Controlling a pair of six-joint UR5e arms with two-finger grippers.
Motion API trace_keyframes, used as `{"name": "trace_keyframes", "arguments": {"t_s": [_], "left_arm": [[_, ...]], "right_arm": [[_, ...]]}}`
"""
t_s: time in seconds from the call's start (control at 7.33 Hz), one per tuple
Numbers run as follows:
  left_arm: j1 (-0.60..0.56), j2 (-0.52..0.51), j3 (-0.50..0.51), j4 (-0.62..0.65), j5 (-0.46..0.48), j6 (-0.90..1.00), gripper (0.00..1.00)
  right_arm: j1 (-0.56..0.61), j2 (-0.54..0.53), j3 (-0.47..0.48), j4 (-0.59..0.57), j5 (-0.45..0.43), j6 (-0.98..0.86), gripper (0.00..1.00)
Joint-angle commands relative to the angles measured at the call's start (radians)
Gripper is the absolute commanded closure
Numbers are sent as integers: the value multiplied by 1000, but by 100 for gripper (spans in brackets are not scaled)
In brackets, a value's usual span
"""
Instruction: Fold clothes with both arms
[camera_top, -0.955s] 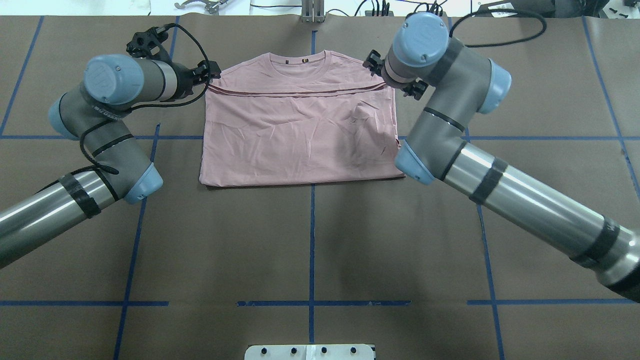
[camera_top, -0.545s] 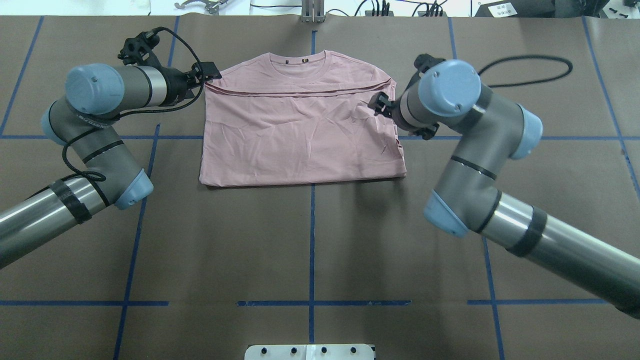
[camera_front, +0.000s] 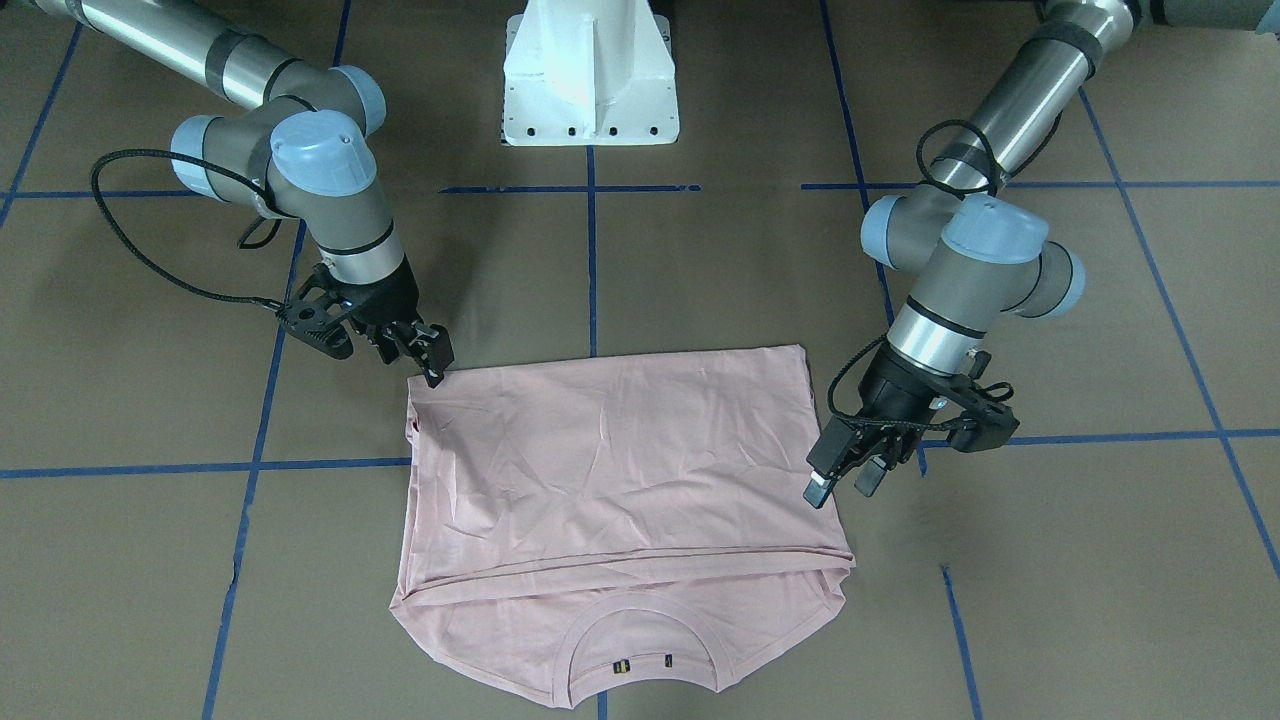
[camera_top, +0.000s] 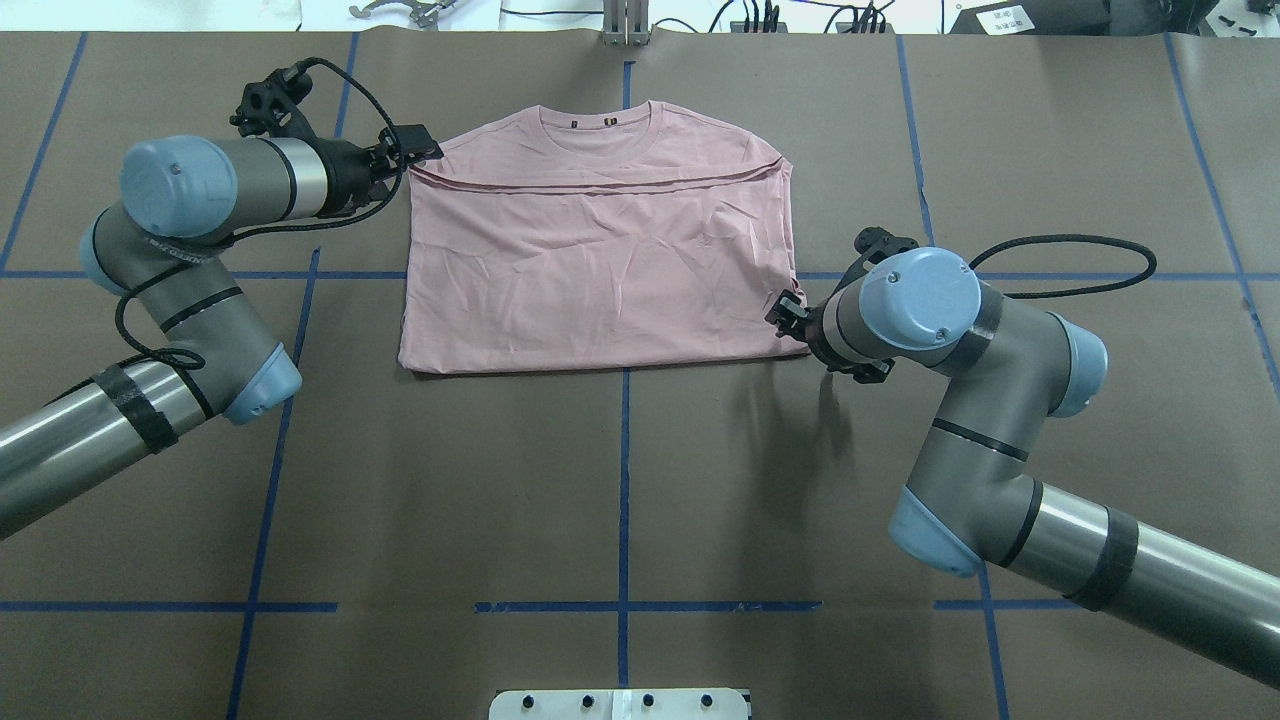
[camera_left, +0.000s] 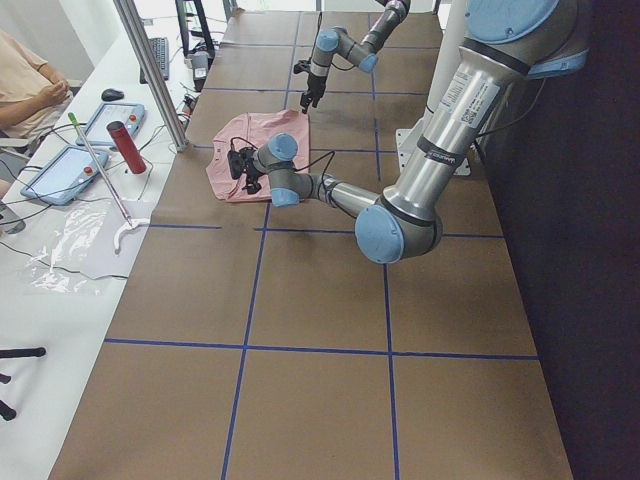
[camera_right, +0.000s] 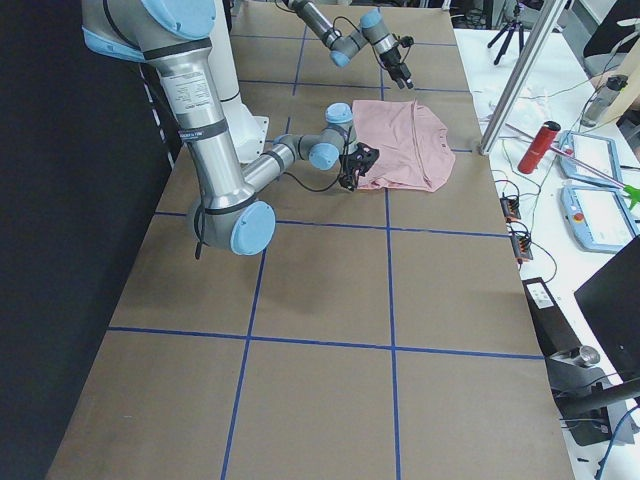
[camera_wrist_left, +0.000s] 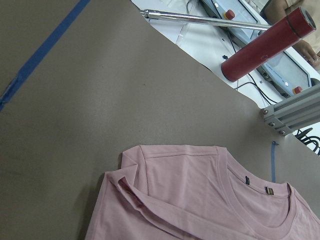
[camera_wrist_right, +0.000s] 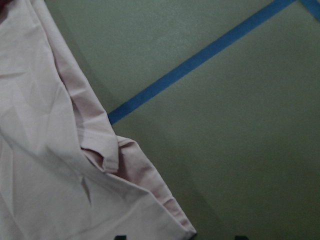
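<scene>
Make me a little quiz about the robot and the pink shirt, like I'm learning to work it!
1. Fill in: the T-shirt lies on a table marked with ___ tape lines.
2. True or false: its collar is on the side nearest the robot.
3. Pick one: the right pincer is beside the shirt's A) collar, B) near corner, C) middle.
Key: 1 blue. 2 false, the collar is on the far side. 3 B.
</scene>
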Motion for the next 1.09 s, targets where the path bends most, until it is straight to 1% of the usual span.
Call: {"name": "trace_keyframes", "arguments": {"t_s": [0.0,0.55,0.68,0.82,0.95], "left_arm": [[0,1,0,-1,0,2,0],[0,1,0,-1,0,4,0],[2,-1,0,-1,0,2,0],[2,-1,0,-1,0,2,0],[2,-1,0,-3,0,2,0]], "right_arm": [[9,21,-25,1,-2,2,25],[6,17,-34,-8,0,2,27],[6,18,-37,-10,0,0,34],[6,21,-36,-10,0,2,80],[6,21,-33,-10,4,0,100]]}}
